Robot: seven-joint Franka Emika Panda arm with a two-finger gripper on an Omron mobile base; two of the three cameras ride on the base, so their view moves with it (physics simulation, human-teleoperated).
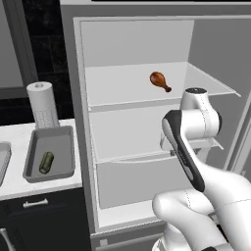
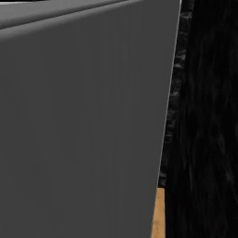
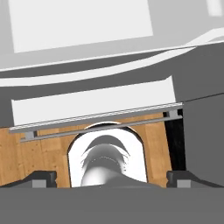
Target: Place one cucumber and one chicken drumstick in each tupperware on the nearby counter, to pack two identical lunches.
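Fridge open, gripper (image 3: 112, 179) spread wide with nothing held.
One chicken drumstick (image 1: 160, 81) is seen on the upper fridge shelf (image 1: 122, 86), at 1 o'clock in the left base view. One cucumber (image 1: 46, 162) lies in the darker tupperware (image 1: 49, 153) on the counter (image 1: 29, 182) at 9 o'clock; a second tupperware (image 1: 3, 161) is cut off at the left edge. One paper towel roll (image 1: 42, 104) stands behind.
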